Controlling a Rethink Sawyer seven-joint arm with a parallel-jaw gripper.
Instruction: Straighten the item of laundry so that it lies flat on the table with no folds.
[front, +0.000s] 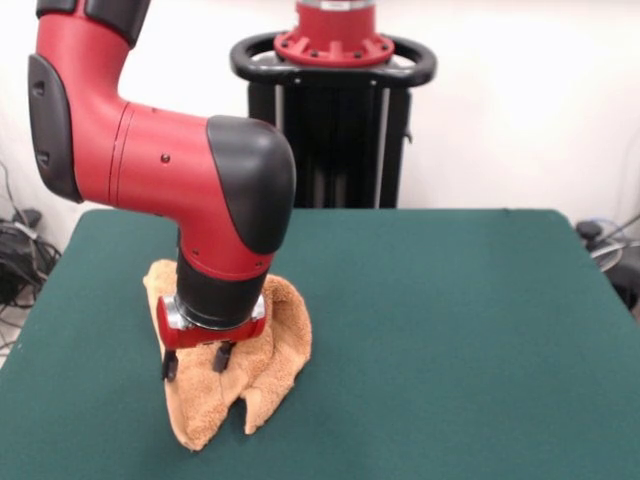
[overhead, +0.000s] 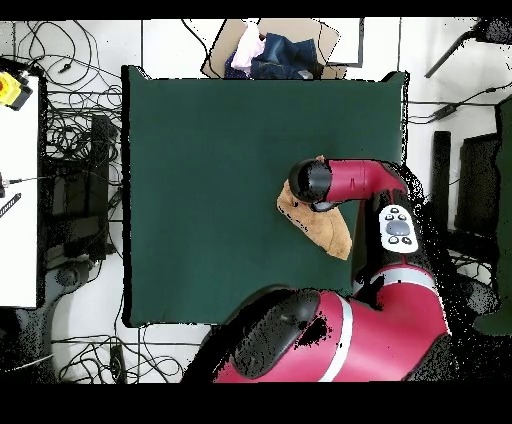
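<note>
The item of laundry (front: 262, 352) is a crumpled orange-tan towel on the left part of the green table (front: 450, 330), with folds and a notch at its near edge. My gripper (front: 196, 362) hangs at a slight tilt over the towel's left half. Its two black fingers are open, with their tips at the cloth. In the overhead view the towel (overhead: 330, 232) lies near the table's (overhead: 220, 180) right edge. The arm's black and red wrist (overhead: 312, 182) covers part of it and hides the gripper.
The black pedestal (front: 335, 110) stands behind the table's far edge. In the overhead view a cardboard box of clothes (overhead: 270, 50) sits beyond the table's top edge. Cables and a white bench (overhead: 18, 200) lie to the left.
</note>
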